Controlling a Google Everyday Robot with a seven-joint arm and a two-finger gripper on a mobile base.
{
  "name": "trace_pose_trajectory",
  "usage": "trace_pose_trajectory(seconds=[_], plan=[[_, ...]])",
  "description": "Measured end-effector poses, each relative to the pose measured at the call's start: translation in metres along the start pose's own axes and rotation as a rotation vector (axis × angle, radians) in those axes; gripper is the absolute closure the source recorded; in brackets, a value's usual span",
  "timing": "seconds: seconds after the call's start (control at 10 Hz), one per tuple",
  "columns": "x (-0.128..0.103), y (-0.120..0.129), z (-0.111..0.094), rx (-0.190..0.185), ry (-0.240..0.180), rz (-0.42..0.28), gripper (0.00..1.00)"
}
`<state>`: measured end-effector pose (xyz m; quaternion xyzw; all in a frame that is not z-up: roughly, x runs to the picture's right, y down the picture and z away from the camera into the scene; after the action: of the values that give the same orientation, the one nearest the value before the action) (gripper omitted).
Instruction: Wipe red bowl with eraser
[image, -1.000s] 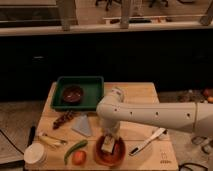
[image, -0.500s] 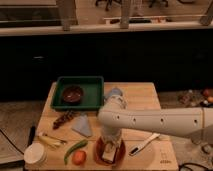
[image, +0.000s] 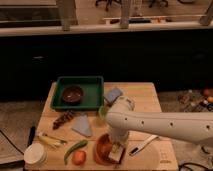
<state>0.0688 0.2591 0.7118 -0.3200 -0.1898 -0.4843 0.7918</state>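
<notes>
orange-red bowl (image: 102, 149): wide and round, at the front edge of the counter (image: 145, 97), just right of a green chilli (image: 75, 149) and a small round orange fruit (image: 79, 158)
eraser (image: 116, 153): standing on end inside the bowl, towards its right side
claw (image: 118, 147): down in the bowl at the tip of the white arm, and it looks clamped on the eraser's upper part
handling: eraser is likely light, a stiff block with a softer pale face; best held high on its tan sides, leaving the face free to rub. the bowl is probably light and smooth, and may slide under a hard push
around: grey-blue cloth (image: 82, 125) up and left of the bowl; maroon bowl (image: 72, 93) in the green tray (image: 80, 79) at the back
writing: none readable
</notes>
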Motion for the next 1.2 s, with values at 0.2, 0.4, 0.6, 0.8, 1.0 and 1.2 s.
trace_pose_trajectory(seconds=[0.2,0.4,0.6,0.8,1.0,1.2], plan=[[0.021,-0.007,-0.001,-0.01,0.008,-0.004,1.0],[0.036,-0.021,-0.001,-0.007,0.008,-0.027,1.0],[0.034,-0.039,-0.002,-0.001,0.005,-0.072,1.0],[0.026,-0.055,-0.001,0.005,-0.01,-0.133,1.0],[0.004,-0.069,0.001,0.017,-0.041,-0.198,1.0],[-0.016,-0.064,0.003,0.029,-0.062,-0.215,1.0]])
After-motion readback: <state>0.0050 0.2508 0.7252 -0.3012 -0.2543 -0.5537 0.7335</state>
